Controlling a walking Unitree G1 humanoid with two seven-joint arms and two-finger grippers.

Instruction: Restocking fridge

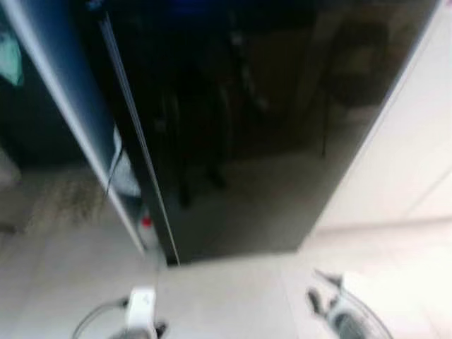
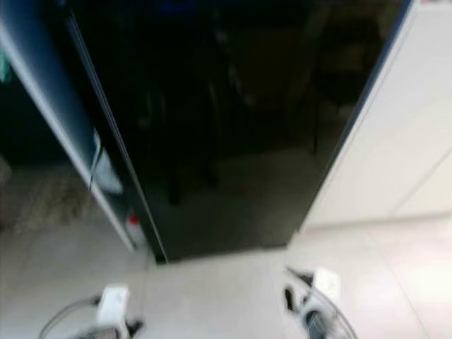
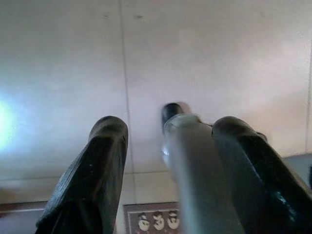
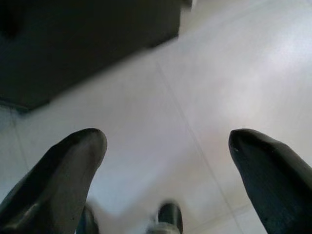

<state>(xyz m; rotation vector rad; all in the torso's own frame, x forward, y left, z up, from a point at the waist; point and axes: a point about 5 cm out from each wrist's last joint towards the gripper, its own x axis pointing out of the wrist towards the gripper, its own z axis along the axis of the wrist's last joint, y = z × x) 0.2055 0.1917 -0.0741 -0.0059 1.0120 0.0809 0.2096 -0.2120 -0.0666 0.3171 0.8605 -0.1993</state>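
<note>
The fridge (image 1: 268, 127), tall and glossy black, is seen straight ahead on the pale tiled floor (image 1: 233, 296), its door (image 1: 63, 106) shut, so the shelves can't yet be reached. A small red-capped item (image 1: 146, 223) is glimpsed low in the gap beside the fridge, too blurred to name. Both arms are hung low, likely for walking. The left gripper (image 3: 165, 161) and the right gripper (image 4: 165, 146) are held spread with nothing between their 2 fingers.

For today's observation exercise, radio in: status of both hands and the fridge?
Left hand open, hanging low over floor. Right hand open, empty, also low. Black fridge directly ahead, its door shut. Nothing seen blocking approach.
</note>
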